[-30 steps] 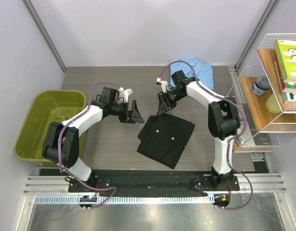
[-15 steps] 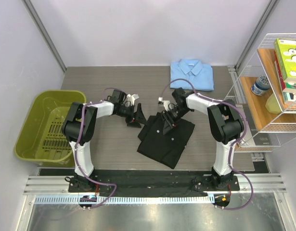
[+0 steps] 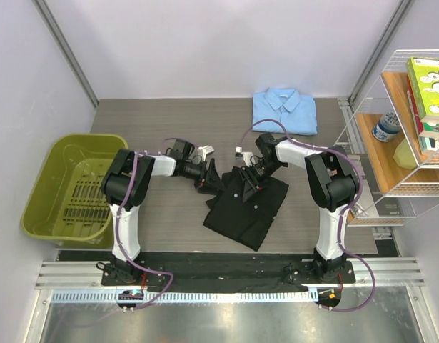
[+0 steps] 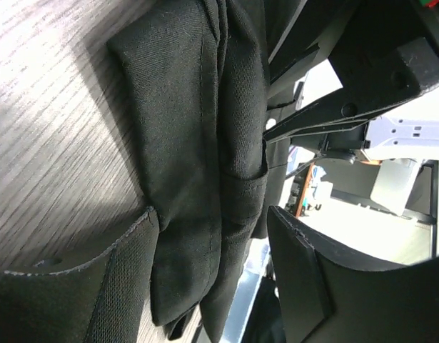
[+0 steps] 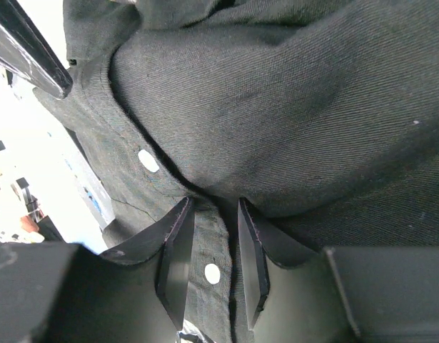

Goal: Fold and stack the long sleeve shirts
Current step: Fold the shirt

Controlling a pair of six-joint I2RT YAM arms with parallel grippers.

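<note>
Black shirt (image 3: 248, 207), top view: on the table (image 3: 155, 143), far edge under the left claw (image 3: 210, 177) and right claw (image 3: 249, 180). Left wrist view: left claw spread, folded edge between its fingers; press together only once every layer sits inside. Right wrist view: right claw narrow over the cloth; a pinch cannot be told.

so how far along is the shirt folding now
One down: the light blue shirt lies folded at the far edge of the table. In hand: the black shirt lies partly folded mid-table, the left gripper open astride its bunched edge, the right gripper slightly open over the cloth beside the buttons. Left: finish that fold, then stack the two, which lie apart.
</note>
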